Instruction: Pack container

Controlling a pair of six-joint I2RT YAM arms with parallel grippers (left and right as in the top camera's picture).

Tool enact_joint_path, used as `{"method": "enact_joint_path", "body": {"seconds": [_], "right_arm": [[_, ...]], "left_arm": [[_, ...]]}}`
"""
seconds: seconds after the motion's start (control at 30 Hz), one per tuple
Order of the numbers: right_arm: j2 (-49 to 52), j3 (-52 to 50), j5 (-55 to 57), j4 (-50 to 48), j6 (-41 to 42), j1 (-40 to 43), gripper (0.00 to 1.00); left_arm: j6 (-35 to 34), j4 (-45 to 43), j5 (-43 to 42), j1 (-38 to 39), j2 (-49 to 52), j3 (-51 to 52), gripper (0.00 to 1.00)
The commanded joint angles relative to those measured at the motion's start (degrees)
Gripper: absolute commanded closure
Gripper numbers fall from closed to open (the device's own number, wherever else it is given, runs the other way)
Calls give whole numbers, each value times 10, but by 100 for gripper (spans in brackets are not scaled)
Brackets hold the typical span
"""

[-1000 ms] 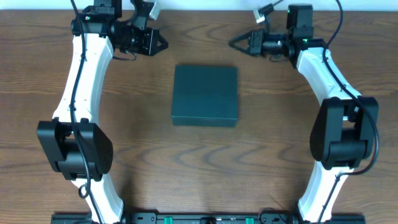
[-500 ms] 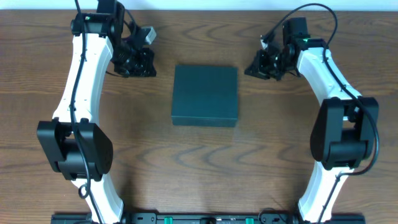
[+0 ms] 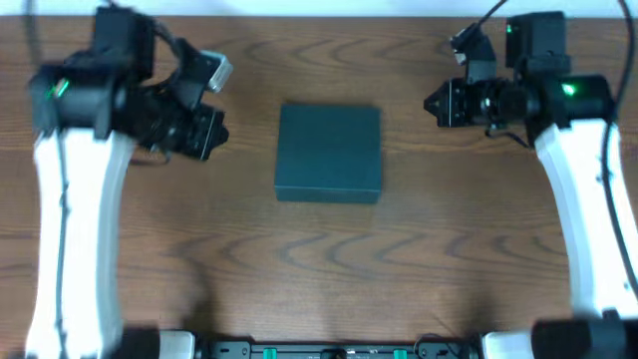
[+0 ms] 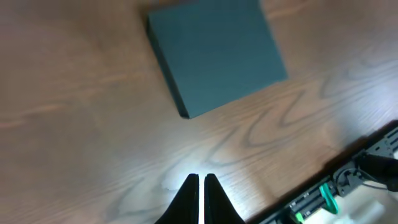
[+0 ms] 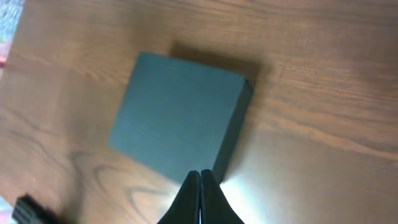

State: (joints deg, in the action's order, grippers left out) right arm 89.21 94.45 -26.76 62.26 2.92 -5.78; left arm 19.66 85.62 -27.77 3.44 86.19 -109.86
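Note:
The container (image 3: 329,153) is a dark teal-green square box, lid shut, lying flat in the middle of the brown wooden table. It also shows in the left wrist view (image 4: 214,53) and the right wrist view (image 5: 177,121). My left gripper (image 3: 217,135) is to the left of the box, apart from it, fingers together and empty (image 4: 201,179). My right gripper (image 3: 435,104) is to the right of the box near its far corner, apart from it, fingers together and empty (image 5: 199,174).
The table's far edge runs along the top of the overhead view. A black rail with green clips (image 3: 329,350) runs along the near edge and shows in the left wrist view (image 4: 323,196). No snack packets are in view.
Both arms have swung outward and toward the near side. The left gripper moved down and left, the right gripper moved right. The box has not moved.

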Motion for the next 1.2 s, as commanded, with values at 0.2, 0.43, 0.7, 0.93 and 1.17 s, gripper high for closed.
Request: {"method": "enact_joint_path", "body": {"seconds": [0.2, 0.43, 0.7, 0.93, 1.17], "right_arm": [[-217, -160, 57, 40, -9, -69, 98], [-465, -408, 57, 14, 57, -85, 98], [-609, -515, 54, 9, 129, -85, 41], [-607, -529, 56, -3, 193, -85, 1], [-607, -529, 56, 4, 193, -85, 1]], "left_arm": [[13, -13, -24, 3, -258, 162, 94], [1, -36, -82, 3, -413, 356, 94], [-71, -113, -126, 3, -455, 498, 91], [-85, -120, -125, 3, -450, 505, 5], [-85, -120, -77, 3, -450, 505, 5]]}}
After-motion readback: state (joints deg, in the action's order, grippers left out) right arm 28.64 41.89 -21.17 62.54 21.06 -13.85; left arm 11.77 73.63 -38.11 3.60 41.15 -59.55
